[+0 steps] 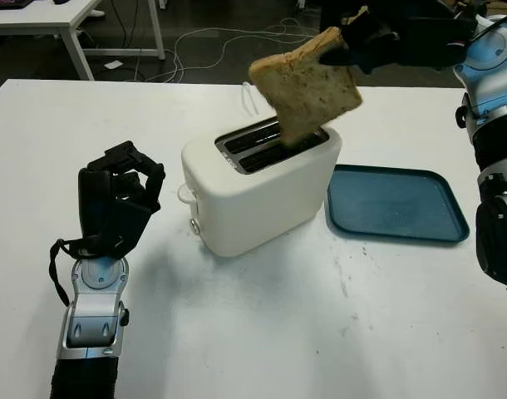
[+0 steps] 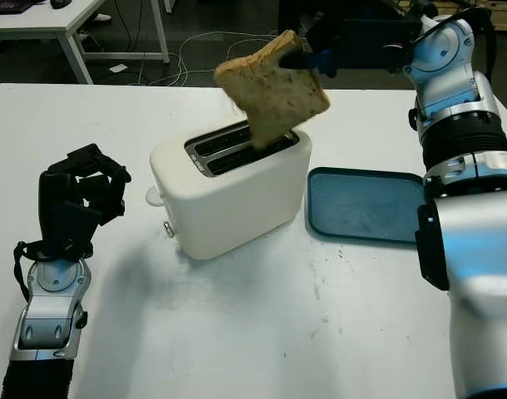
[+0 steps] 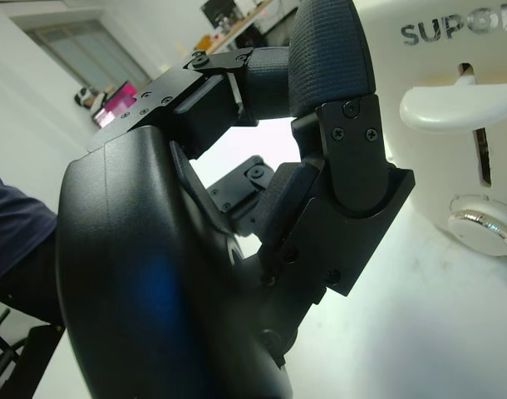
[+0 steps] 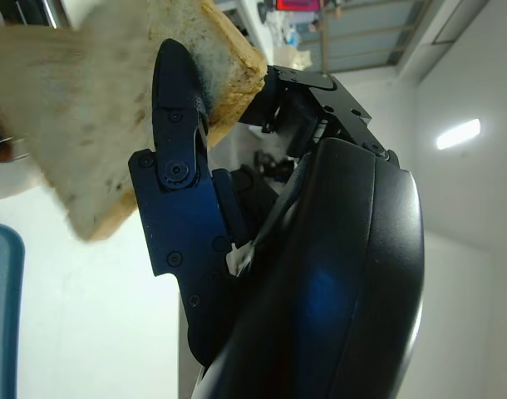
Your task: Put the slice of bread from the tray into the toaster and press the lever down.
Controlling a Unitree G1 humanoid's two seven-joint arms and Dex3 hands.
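- White table [image 1: 262, 332]: flat top, faint dark specks near its middle.
- White toaster [image 1: 258, 195]: two-slot, standing at centre, lever end toward the robot's left.
- Blue tray [image 1: 395, 204]: just beside the toaster, lying flat on the robot's right.

the right hand [image 1: 361, 40] is raised at far right, arm reaching inward, fingers clamped tight. the left hand [image 1: 119, 199] is held nearly level at near left, fingers curled, holding nothing.
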